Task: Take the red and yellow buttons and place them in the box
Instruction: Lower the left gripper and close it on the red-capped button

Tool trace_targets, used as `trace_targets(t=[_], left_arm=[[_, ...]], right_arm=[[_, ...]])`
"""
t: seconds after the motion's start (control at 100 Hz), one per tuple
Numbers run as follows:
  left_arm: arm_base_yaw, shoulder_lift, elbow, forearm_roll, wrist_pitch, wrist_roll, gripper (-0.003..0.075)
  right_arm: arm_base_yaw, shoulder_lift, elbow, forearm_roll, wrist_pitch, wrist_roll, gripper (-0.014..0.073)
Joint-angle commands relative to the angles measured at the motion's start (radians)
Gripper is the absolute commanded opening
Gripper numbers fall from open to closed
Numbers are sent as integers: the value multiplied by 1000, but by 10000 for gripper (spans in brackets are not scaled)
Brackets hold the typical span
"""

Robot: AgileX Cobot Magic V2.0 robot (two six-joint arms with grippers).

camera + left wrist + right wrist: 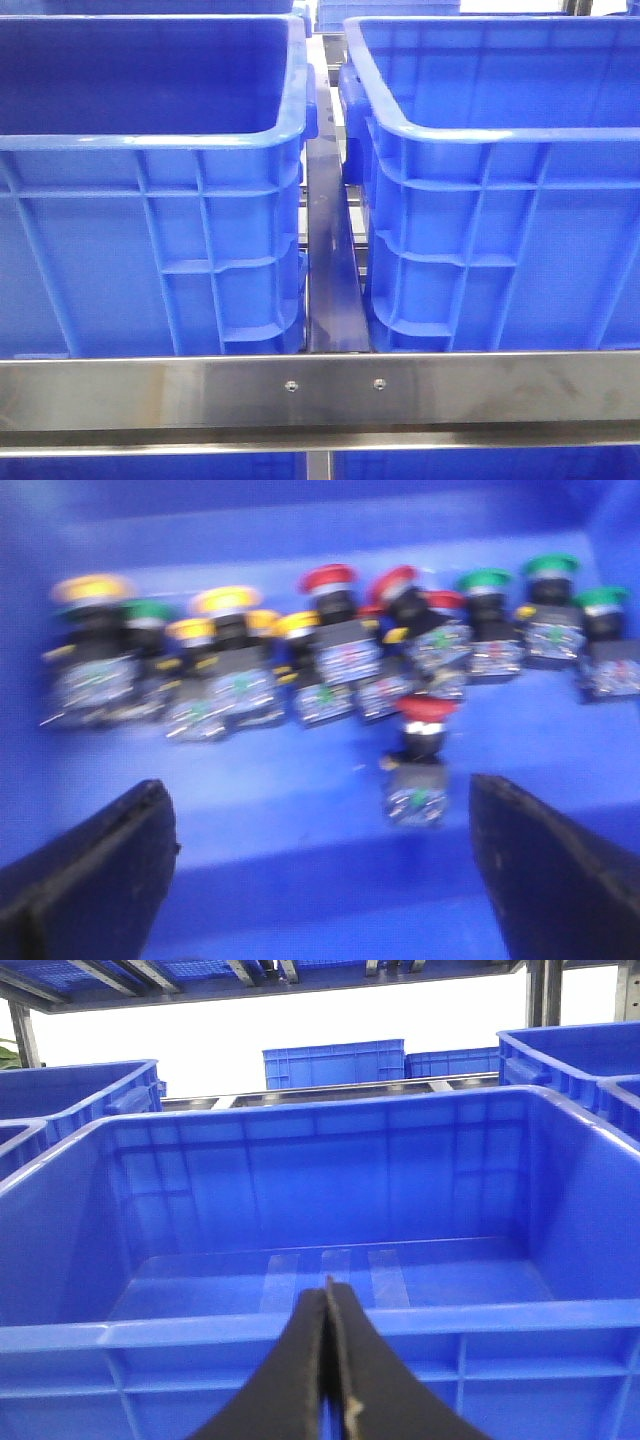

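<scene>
The left gripper (320, 865), jaws spread wide, hangs over a red button (420, 758) standing apart from a row of buttons (330, 650). The right gripper (327, 1360), pressed together, faces a box (330, 1330).

Left wrist view motion-blurred, row of buttons (330, 660) smeared, both crates (150, 180) cropped in front view.

— Red buttons (328, 577) ahead of the left tool (315, 790)?
— Five, one nearer the tool than the rest.
— Yellow buttons (225, 600)?
— Four for certain, perhaps a fifth; too blurred to settle.
— Green buttons (485, 580)?
— Four.
— Blue crates (150, 250) in the front view?
— Two large ones, side by side.
</scene>
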Motion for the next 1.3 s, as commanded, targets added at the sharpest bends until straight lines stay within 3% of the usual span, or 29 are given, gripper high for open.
trace_targets(t=[0.0,0.48,0.87,1.29], left_arm=[[-37,72,-81,-17,-57,-2,546],[-50,462,-330,-9,-66,-91,523],[-50,516,-369,-22,-152,-100,488],[-50,555,-369,-17,-139,-100,440]], right_arm=[[3,-21,-2,-5,-84,-4,-68],[3,-21,-2,-5,-84,-4,-68],[3,-21,-2,-5,-84,-4,-68],[3,-21,-2,-5,-84,-4,-68]])
